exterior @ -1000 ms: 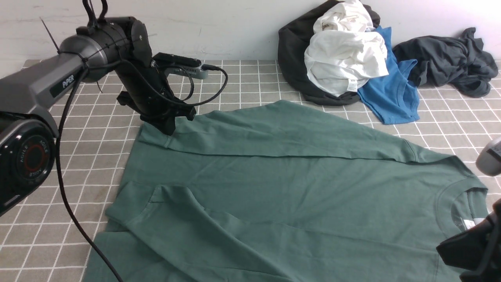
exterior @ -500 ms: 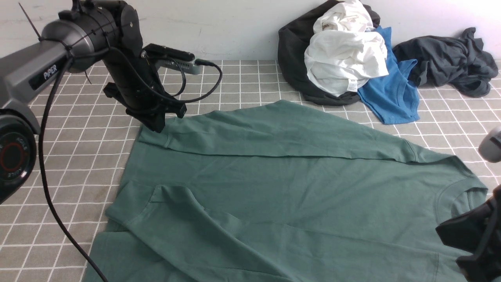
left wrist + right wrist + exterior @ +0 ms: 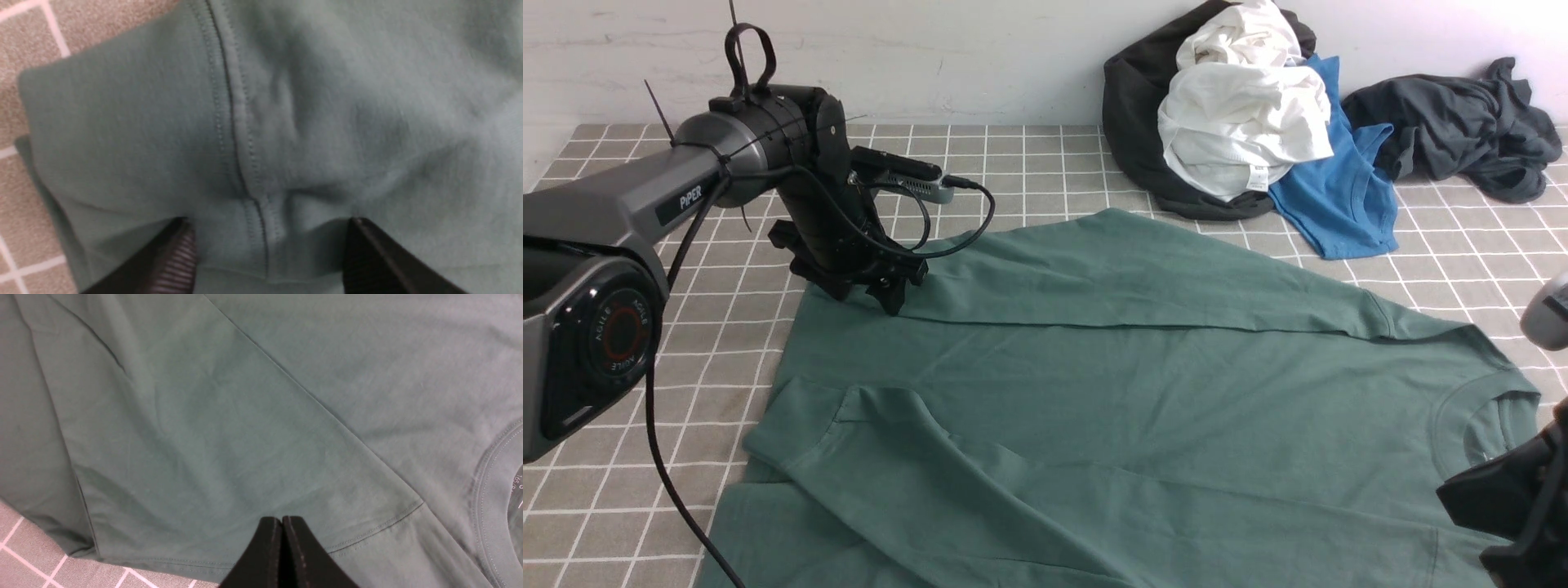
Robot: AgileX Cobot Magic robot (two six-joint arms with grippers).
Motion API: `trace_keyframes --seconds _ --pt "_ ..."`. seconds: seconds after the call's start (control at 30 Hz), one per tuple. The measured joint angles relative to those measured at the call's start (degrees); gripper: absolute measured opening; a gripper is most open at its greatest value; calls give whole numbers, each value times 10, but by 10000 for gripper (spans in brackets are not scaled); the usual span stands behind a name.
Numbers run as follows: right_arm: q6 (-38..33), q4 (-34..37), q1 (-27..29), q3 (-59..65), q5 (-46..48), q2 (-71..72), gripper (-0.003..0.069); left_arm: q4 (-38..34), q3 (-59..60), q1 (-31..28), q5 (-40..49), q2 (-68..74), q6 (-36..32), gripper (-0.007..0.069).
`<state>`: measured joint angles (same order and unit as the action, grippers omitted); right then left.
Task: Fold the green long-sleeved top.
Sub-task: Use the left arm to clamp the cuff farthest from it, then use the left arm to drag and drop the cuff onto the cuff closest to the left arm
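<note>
Green long-sleeved top (image 3: pixel 1111 392), a big dull-green cotton jersey with a round ribbed collar (image 3: pixel 1462 412), lies spread flat on the grey checked table cover (image 3: pixel 727 245), just on the robot's side of the heap of white and black clothes (image 3: pixel 1233 114) by the wall. Its far sleeve (image 3: pixel 1111 278) is laid along the body on the side nearest that heap and ends in a cuff (image 3: pixel 122 122) well to the left of the heap. The left gripper (image 3: pixel 866 296) stands over that cuff with its jaws apart, one black finger (image 3: pixel 171 257) on either side of the stitched seam. The tips seem to be on the cloth, with nothing pinched. The right gripper (image 3: pixel 282 522) is pressed together and empty above the top's shoulder, well clear of the heap. I'd judge the sleeve-in fold is the step here. To do it well, the left jaws should close on the cuff without dragging it out of line. They should take only the cuff, not the body beneath. The near sleeve (image 3: pixel 915 457), farthest from the heap, shows a raised crease that wants flattening first.
</note>
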<state>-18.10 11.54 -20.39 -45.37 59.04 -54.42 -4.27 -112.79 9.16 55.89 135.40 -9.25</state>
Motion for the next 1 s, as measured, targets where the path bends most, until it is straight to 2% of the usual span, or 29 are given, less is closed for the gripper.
trace_keyframes --seconds 0.07,0.1,0.23,0.37,0.6,0.8,0.97,1.0 --pt "0 0 0 0 0 0 -14 1 -1 0 -1 0 2 358" --pt "0 0 0 0 0 0 -14 2 0 0 -1 0 2 349" --pt "0 0 0 0 1 0 -14 1 -4 0 7 0 3 146" --pt "0 0 0 0 1 0 -14 -4 -10 1 16 0 3 27" --pt "0 0 0 0 1 0 -14 -7 -13 1 27 -11 1 23" --pt "0 -2 0 0 1 0 -14 -11 -4 1 104 -69 2 23" --pt "0 -9 0 0 7 0 -14 -12 114 1 128 -183 25 23" --pt "0 -9 0 0 10 0 -14 -13 180 1 124 -240 29 23"
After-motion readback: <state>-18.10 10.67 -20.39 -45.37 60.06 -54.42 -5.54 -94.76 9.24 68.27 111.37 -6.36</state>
